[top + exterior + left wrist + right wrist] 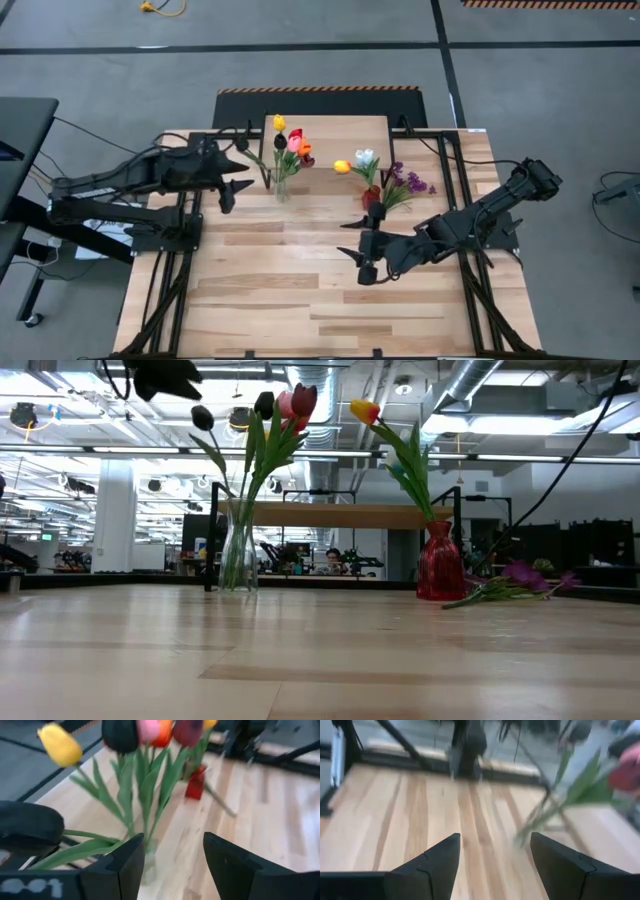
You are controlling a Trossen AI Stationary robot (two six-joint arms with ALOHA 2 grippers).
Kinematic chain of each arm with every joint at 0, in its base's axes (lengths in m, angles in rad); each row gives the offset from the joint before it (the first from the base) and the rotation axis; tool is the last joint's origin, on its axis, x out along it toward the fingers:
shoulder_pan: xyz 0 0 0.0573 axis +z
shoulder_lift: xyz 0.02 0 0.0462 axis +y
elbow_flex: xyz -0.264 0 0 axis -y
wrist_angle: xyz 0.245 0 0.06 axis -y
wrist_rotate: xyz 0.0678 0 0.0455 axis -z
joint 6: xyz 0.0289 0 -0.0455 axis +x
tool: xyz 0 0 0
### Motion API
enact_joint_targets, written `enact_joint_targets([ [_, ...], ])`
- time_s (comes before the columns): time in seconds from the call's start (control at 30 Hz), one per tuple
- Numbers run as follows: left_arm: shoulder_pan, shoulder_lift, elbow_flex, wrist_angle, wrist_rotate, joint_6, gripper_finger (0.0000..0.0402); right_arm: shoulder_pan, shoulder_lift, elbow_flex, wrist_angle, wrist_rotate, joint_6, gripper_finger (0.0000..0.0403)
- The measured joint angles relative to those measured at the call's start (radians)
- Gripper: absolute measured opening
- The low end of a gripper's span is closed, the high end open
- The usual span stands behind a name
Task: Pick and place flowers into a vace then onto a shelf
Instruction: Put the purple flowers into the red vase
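Pale wood planks (300,290) fill the workspace, with grey floor beyond. Your left gripper (232,184) hangs with its jaws parted and nothing between them, just at nine o'clock of the clear glass vase (283,187); in the left wrist view the fingers (125,865) frame that vase's base. It already holds tulips (292,143) in yellow, dark, pink and orange. Behind it, toward twelve o'clock, sits the shelf (340,128).

Your right gripper (360,247) is also spread and empty, high over the table at about six o'clock of the red vase (372,195), which carries a yellow and a white tulip (366,157). The purple sprigs (410,184) lie on the planks just at three o'clock of that vase, not yet placed.

Expect those sprigs to be light and floppy, with thin stems that may roll or slip. You should pinch low on the green stems, away from the blossoms. Treat the glass vase as top-heavy and slick; grip it around the body.
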Motion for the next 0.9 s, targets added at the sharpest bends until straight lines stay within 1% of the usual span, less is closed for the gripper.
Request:
enact_joint_targets([
  [0.17, -0.061, -0.069, 0.0, 0.028, 0.003, -0.031, 0.0193, 0.025, 0.0, 0.0, -0.238, -0.007, 0.145, 0.0233],
  [0.27, -0.099, -0.093, 0.0, 0.047, 0.003, -0.04, 0.0193, 0.046, -0.004, 0.0, -0.389, -0.042, 0.239, 0.0233],
  [0.4, -0.144, -0.097, 0.0, 0.054, 0.003, -0.042, 0.0193, 0.066, -0.007, 0.0, -0.574, -0.082, 0.427, 0.0233],
  [0.6, -0.208, -0.079, 0.0, 0.096, -0.026, -0.046, 0.0193, 0.062, -0.006, 0.0, -0.896, -0.082, 0.721, 0.0233],
  [0.67, -0.228, -0.068, 0.0, 0.118, -0.031, -0.045, 0.0193, 0.056, -0.006, 0.0, -0.967, -0.079, 0.754, 0.0233],
  [0.73, -0.246, -0.064, 0.0, 0.126, -0.032, -0.044, 0.0193, 0.046, -0.007, -0.009, -1.001, -0.077, 0.749, 0.0233],
  [0.83, -0.276, -0.05, 0.0, 0.125, -0.042, -0.045, 0.0193, 0.013, -0.006, -0.05, -1.011, -0.091, 0.7, 0.0233],
  [0.9, -0.295, -0.043, 0.0, 0.126, -0.059, -0.045, 0.0193, -0.019, -0.007, -0.086, -1.003, -0.121, 0.654, 0.0233],
])
